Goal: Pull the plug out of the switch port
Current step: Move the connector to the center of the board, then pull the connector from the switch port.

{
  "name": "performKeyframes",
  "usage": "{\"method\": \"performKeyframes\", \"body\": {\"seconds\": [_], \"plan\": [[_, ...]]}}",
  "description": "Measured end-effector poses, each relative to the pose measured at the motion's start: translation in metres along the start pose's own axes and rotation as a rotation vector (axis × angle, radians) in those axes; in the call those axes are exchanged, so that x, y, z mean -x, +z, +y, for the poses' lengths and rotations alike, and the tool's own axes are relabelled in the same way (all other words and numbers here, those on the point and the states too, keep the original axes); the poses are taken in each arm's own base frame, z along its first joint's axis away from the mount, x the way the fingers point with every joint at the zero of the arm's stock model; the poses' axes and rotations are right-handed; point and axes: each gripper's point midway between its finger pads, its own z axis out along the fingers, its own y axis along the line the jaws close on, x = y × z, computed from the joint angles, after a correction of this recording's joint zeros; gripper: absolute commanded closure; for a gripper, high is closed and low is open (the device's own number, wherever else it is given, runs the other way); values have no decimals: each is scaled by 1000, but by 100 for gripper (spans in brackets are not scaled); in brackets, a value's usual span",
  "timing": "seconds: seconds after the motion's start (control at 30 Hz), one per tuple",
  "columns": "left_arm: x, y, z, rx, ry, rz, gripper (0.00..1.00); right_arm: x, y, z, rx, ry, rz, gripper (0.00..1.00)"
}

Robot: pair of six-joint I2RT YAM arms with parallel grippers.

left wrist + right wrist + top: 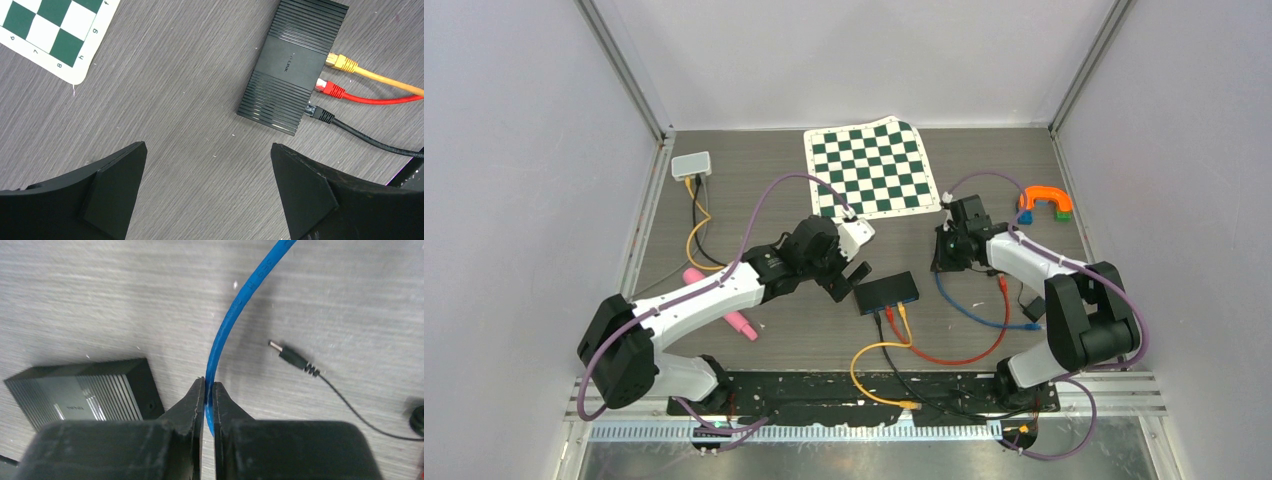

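The black switch (887,291) lies flat between the arms, also seen as the switch (292,65) in the left wrist view. A yellow plug (341,62), a red plug (330,88) and a black plug (320,114) sit in ports on its near side. My left gripper (207,147) hangs open over bare table just left of the switch, holding nothing. My right gripper (208,382) is shut on a blue cable (235,310), to the right of the switch (85,390) and apart from it. The blue cable's far plug end lies on the table to the right of the fingers.
A green-and-white chessboard mat (871,168) lies at the back. A white box (691,165) with cables sits back left, a pink object (721,305) near the left arm, and coloured blocks (1046,203) at the right. A loose black barrel power plug (292,358) lies right of the blue cable.
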Motion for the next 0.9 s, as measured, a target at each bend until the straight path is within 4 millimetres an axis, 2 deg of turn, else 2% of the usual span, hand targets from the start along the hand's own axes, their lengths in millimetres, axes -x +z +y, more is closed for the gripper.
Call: {"method": "performKeyframes", "body": {"seconds": [0.1, 0.17, 0.23, 0.33, 0.4, 0.6, 0.73, 0.9], "plan": [[0, 0, 0, 0, 0, 2, 0, 8, 1, 1, -1, -19, -10, 77], [-2, 2, 0, 0, 0, 6, 0, 6, 1, -1, -9, -24, 0, 65], [-5, 4, -1, -1, 0, 14, 1, 3, 0, -3, -19, -22, 11, 58], [-11, 9, -2, -4, 0, 34, 0, 2, -6, -3, -21, -18, -2, 55], [-16, 14, -3, -12, 1, 51, 0, 1, -18, 0, -5, -5, -29, 54], [-34, 33, -18, -89, 8, 116, 0, 2, -58, 28, 150, 44, -165, 54], [-43, 49, -30, -161, 27, 162, 1, -20, -55, 42, 253, 97, -136, 53], [-37, 60, -38, -205, 81, 169, 0, -58, -37, 51, 320, 160, -24, 53]]}}
